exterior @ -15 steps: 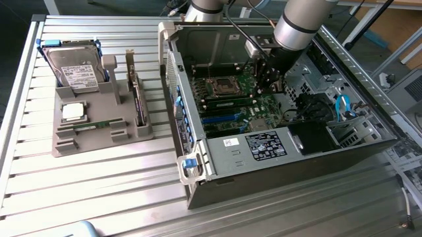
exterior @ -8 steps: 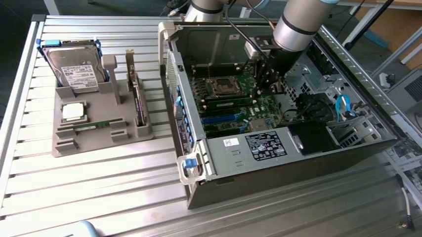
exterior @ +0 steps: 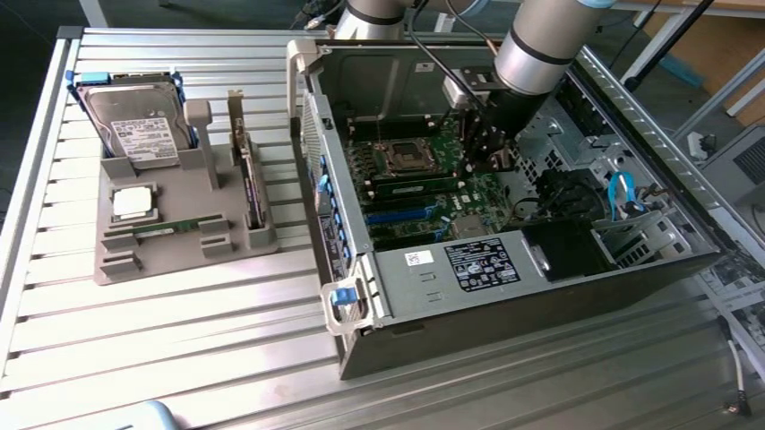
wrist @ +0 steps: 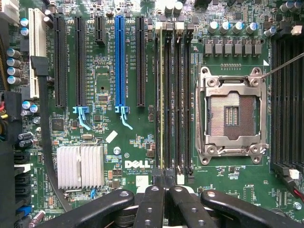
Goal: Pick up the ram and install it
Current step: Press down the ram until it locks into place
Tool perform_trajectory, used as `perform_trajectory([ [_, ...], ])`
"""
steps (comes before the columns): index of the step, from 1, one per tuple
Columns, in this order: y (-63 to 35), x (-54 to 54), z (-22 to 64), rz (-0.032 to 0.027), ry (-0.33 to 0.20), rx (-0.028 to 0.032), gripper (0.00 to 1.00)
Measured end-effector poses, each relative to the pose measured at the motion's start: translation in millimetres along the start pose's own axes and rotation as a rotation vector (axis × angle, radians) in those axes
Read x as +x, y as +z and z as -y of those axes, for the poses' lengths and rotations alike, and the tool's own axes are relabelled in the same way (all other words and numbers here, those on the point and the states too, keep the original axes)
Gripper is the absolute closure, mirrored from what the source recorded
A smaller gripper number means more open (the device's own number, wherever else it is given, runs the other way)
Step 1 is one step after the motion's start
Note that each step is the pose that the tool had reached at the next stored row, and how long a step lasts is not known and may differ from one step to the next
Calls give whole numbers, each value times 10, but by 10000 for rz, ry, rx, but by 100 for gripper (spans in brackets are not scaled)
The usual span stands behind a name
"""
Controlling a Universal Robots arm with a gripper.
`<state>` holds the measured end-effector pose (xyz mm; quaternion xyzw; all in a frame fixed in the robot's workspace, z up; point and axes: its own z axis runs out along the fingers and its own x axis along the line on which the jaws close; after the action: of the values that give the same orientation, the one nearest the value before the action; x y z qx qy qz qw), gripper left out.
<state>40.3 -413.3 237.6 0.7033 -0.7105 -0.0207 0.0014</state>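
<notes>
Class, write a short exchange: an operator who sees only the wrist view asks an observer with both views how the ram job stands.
Operator: I see one ram standing edge-on in a slot, in line with the shut claw. Is there another ram outside the case?
Observer: Yes, a second ram stands on edge on the grey tray, to the exterior view's left of the computer case.
Operator: The processor socket looks empty. Where is the processor?
Observer: The processor sits on that tray, between the hard drive and the second ram.
</notes>
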Motion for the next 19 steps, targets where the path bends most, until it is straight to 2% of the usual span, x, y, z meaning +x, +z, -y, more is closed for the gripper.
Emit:
perform_trajectory([
  [19, 42, 1, 1, -1, 0, 0, 89],
])
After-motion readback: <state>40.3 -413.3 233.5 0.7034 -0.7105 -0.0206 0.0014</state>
